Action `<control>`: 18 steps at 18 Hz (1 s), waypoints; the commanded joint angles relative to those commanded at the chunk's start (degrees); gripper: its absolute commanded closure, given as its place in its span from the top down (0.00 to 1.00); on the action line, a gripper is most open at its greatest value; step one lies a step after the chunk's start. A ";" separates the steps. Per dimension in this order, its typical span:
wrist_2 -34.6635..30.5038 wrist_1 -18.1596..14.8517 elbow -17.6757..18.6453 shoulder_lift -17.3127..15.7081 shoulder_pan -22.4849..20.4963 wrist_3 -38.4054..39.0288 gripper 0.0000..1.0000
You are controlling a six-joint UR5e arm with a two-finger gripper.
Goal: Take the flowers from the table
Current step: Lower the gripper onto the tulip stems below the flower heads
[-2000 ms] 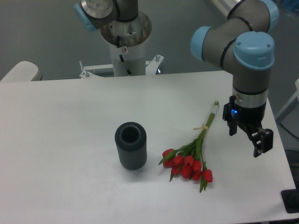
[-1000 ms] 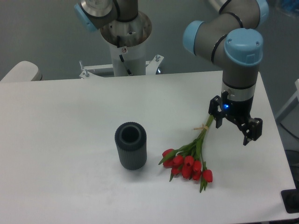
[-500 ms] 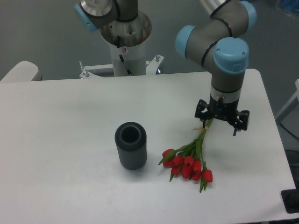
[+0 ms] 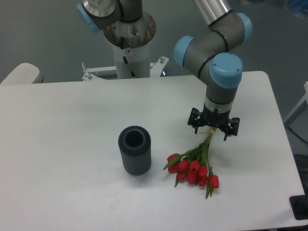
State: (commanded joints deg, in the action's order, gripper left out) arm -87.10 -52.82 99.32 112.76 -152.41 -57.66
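Leftward now, spread claw (image 4: 210, 128) straddles flowers (image 4: 196, 166) stems, vase (image 4: 134, 150) well apart.

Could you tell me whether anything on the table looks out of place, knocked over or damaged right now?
Nothing stands out. The dark grey ribbed vase stands upright, and the bunch of red tulips lies flat and intact on the white table, beneath the open black gripper.

The big white flat table (image 4: 72, 130) looks smooth and a little shiny. The dark grey round vase (image 4: 134, 150) looks dull and has bumpy ribs down its side. The red tulips with thin green stems (image 4: 195, 168) look soft and smooth. The black gripper (image 4: 213, 127) looks like dull hard plastic or metal.
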 joint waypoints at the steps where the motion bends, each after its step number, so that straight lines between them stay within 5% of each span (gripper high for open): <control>1: 0.00 0.17 0.00 0.35 0.27 0.00 1.00; 6: 0.00 5.88 1.14 3.25 1.32 -0.35 1.00; 18: -0.09 8.70 1.85 5.81 1.41 -6.06 1.00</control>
State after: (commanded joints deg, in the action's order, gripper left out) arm -87.19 -44.12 101.16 118.56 -151.00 -63.72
